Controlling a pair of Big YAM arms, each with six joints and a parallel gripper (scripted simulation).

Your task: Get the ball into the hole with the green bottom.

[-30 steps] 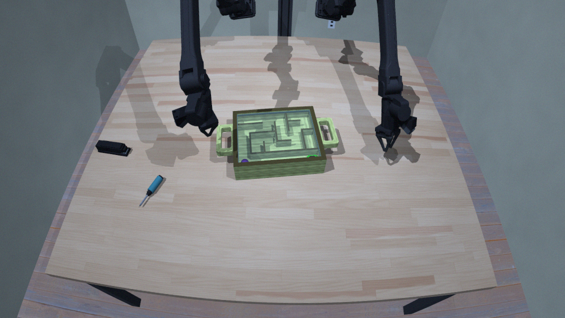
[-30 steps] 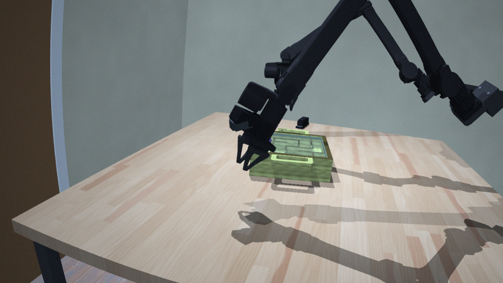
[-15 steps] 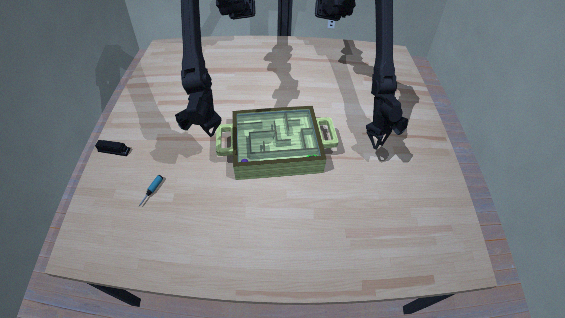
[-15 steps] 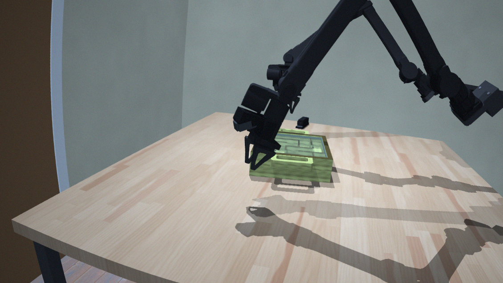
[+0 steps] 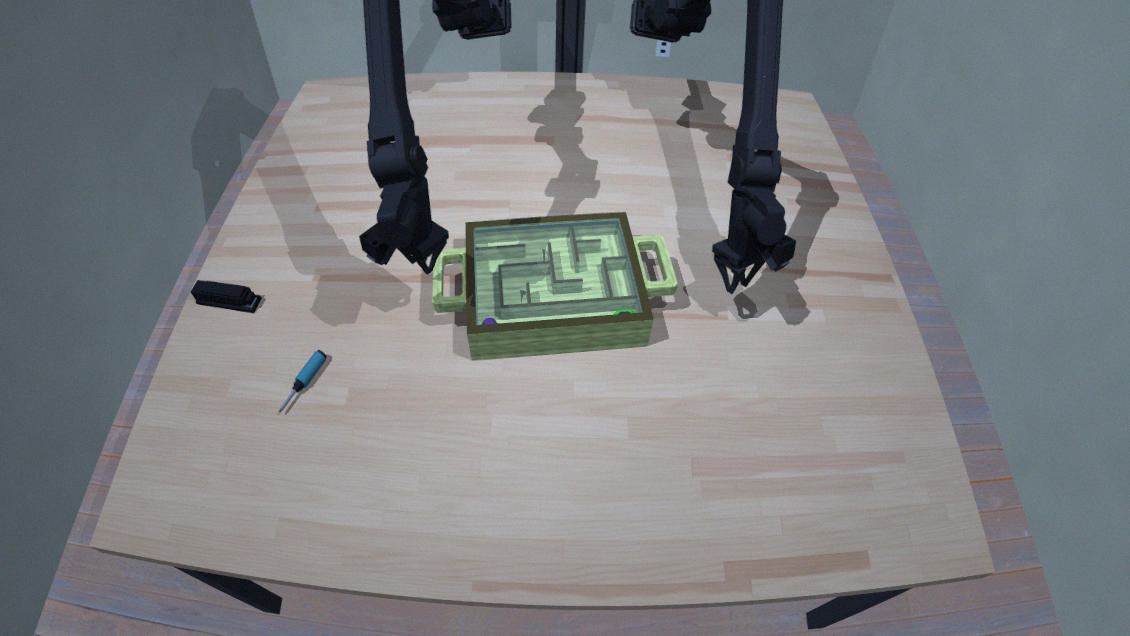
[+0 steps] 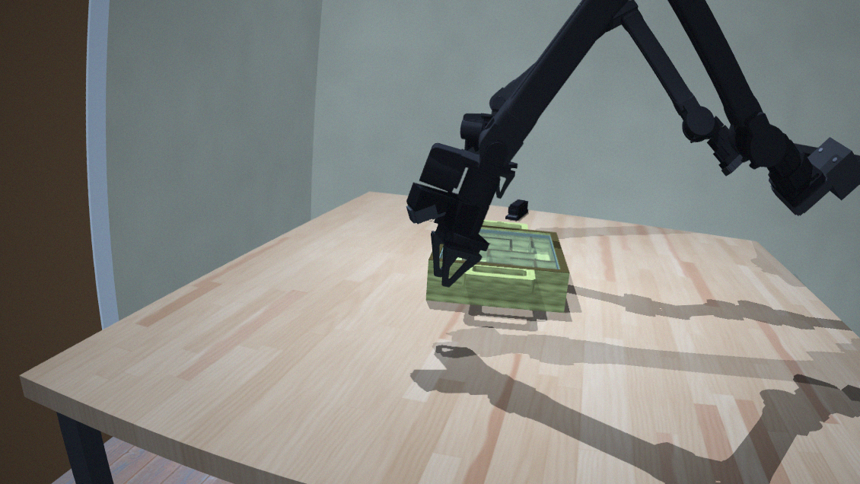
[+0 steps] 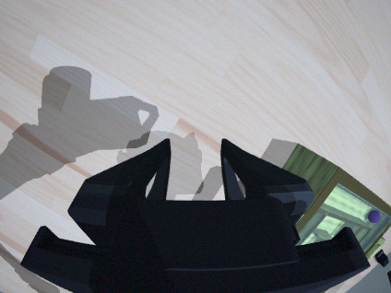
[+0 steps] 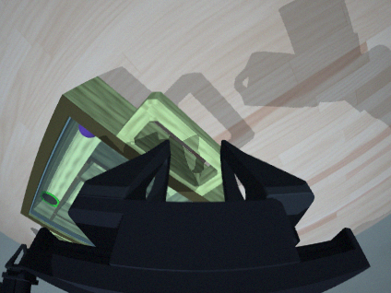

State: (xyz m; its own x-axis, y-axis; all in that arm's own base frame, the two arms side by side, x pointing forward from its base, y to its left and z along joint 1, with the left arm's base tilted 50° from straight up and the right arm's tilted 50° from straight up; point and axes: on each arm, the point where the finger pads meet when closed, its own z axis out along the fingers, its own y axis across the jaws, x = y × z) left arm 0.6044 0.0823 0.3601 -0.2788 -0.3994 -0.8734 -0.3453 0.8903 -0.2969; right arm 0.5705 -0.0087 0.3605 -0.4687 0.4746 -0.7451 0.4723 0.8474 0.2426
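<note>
Right gripper point(image 5: 427, 268) point(image 6: 503, 191) point(image 8: 195, 141): part-open, nothing between its fingers. Nearest its fingertips is the adjacent handle point(image 5: 439, 284) point(image 6: 505, 226) point(image 8: 184, 121) of the green maze board point(image 5: 559, 340) point(image 6: 511, 295) point(image 7: 318, 162) point(image 8: 98, 98); whether they touch cannot be told. The board lies flat on the table point(image 5: 553, 474) point(image 6: 240, 336) point(image 7: 184, 69) point(image 8: 184, 28).

Beyond that handle, inside the board, the purple ball point(image 5: 489, 323) point(image 7: 373, 216) point(image 8: 87, 131) sits in the corner on this gripper's side (the exterior view hides it). Farther off, along the same long wall, is the green-ringed hole point(image 5: 623, 312) point(image 8: 51, 199); the ball is outside it, well apart. Past the hole's end of the board is the opposite handle point(image 5: 668, 268) point(image 6: 502, 277).

Farthest across is the left gripper point(image 5: 732, 287) point(image 6: 443, 280) point(image 7: 195, 146), also part-open and gripping nothing, well apart from the ball.

On the right gripper's outer side, away from the board, lie a blue screwdriver point(image 5: 309, 368) and, farther out, a black stapler-like object point(image 5: 225, 295) point(image 6: 517, 208) point(image 7: 381, 258).
</note>
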